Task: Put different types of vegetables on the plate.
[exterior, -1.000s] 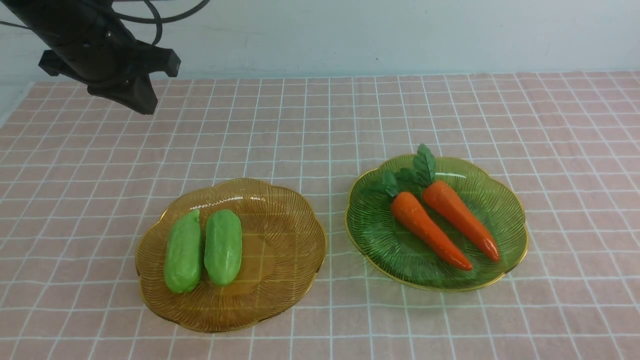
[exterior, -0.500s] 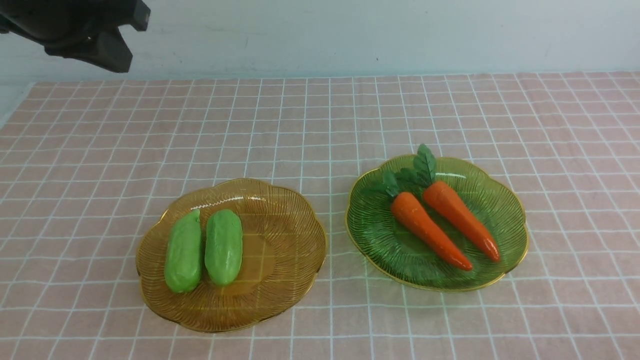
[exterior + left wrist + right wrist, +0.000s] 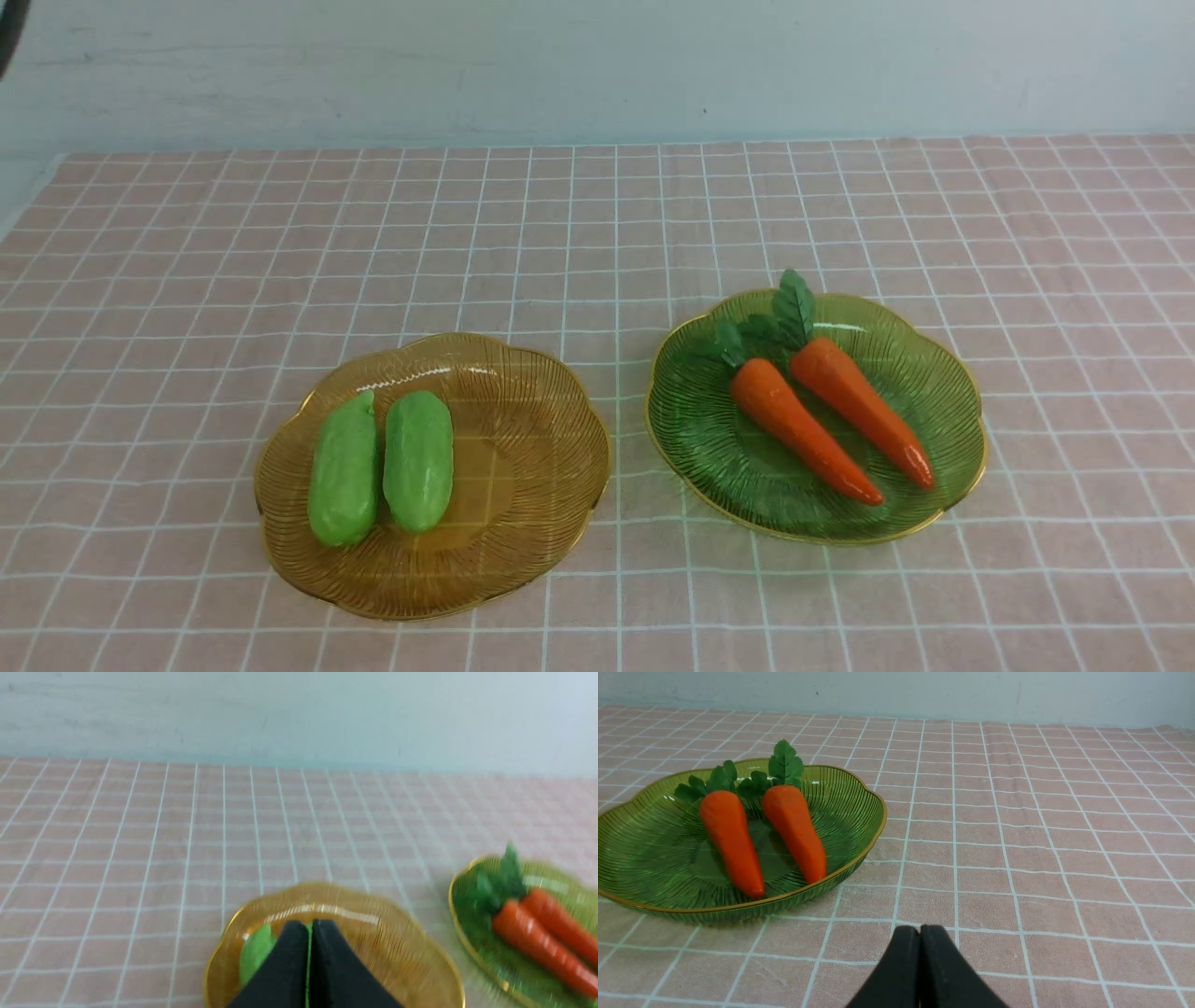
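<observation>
Two light-green cucumbers (image 3: 344,469) (image 3: 417,460) lie side by side on the left half of an amber plate (image 3: 523,523). Two orange carrots (image 3: 798,427) (image 3: 859,406) with dark green tops lie on a green plate (image 3: 691,420) to its right. Neither gripper shows in the front view. In the left wrist view my left gripper (image 3: 309,926) is shut and empty, above the near side of the amber plate (image 3: 387,947), with one cucumber (image 3: 254,952) beside it. In the right wrist view my right gripper (image 3: 920,930) is shut and empty over bare cloth, right of the green plate (image 3: 850,807) with its carrots (image 3: 731,840).
A pink checked cloth (image 3: 597,224) covers the table, and a pale wall stands behind its far edge. A dark sliver of the left arm (image 3: 6,28) shows at the top left corner of the front view.
My left arm has drawn away to the left, almost out of the front view. The vegetables and plates have not moved.
</observation>
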